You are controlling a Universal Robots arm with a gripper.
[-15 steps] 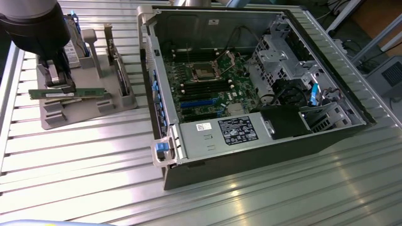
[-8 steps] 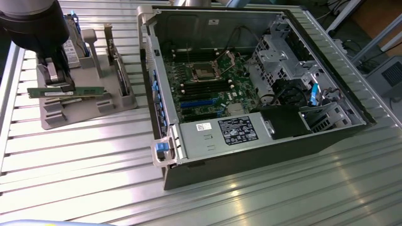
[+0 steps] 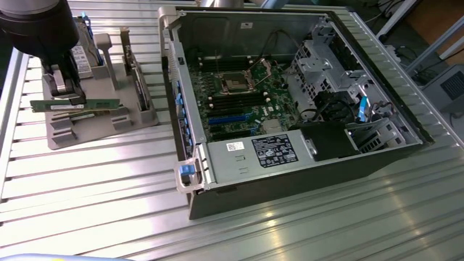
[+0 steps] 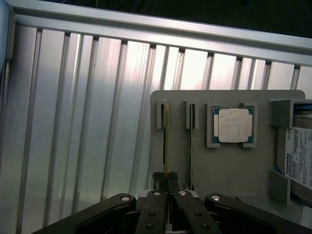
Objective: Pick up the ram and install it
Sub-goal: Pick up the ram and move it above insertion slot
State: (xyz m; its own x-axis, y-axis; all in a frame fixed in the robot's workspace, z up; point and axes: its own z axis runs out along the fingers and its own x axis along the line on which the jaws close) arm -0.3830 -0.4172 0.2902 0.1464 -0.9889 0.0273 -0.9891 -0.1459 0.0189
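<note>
End effector (image 4: 166, 181) above the grey holder (image 4: 239, 170), closed narrow and clamped on the top edge of the ram (image 4: 165, 141). The ram is held on edge above the holder's outermost slot, directly between the fingers. It is lifted, not seated. Second stick (image 4: 191, 141) in the holder's neighbouring slot, CPU (image 4: 234, 125) in the recess beyond. Holder rests on the table (image 4: 73, 122).

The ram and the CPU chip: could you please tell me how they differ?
The ram is a long, narrow green stick; the CPU chip is square and silver. The ram is held on edge; the CPU chip lies flat. The gripper is shut on the ram; the CPU chip is untouched. Only the CPU chip sits in the grey holder.
</note>
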